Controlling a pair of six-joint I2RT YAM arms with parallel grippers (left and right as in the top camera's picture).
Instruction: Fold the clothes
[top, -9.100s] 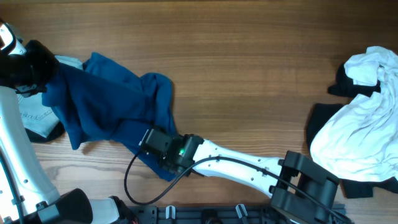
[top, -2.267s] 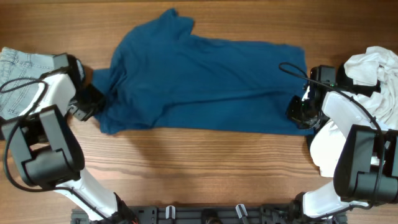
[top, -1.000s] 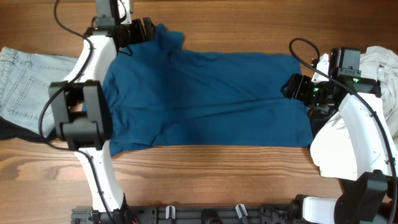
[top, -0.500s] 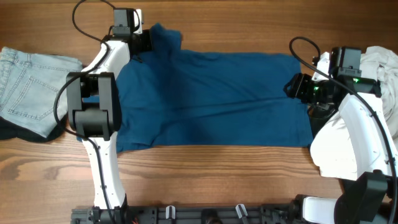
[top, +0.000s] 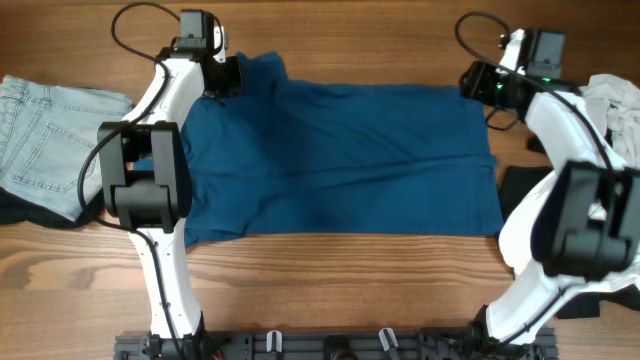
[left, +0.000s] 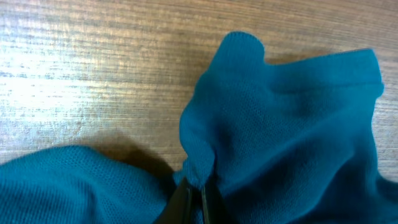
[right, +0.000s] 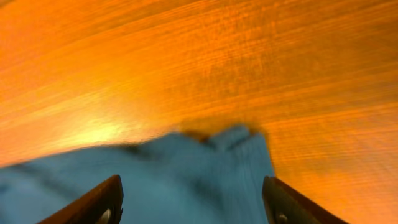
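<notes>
While I watch from overhead, pale jeans lie flat at the left end of the bench, apart from both tools. To their right, the left tool sits on the far left corner of the blue shirt, where the cloth bunches into a small peak. In the left wrist view, that tool is pinched tight on a raised fold of the shirt, and the fabric stands up from the wood right at the fingertips.

From there the shirt spreads flat across the middle of the bench, its near edge lying roughly straight along the wood grain.

At the shirt's far right corner I find the right tool, just at the edge of the cloth. The right wrist view is blurred, but its fingers are spread wide, and the shirt corner lies between and ahead of them, not gripped; I cannot tell whether they touch it.

Further right, a crumpled white garment rests at the bench's end, with dark cloth beside the shirt's right edge.
</notes>
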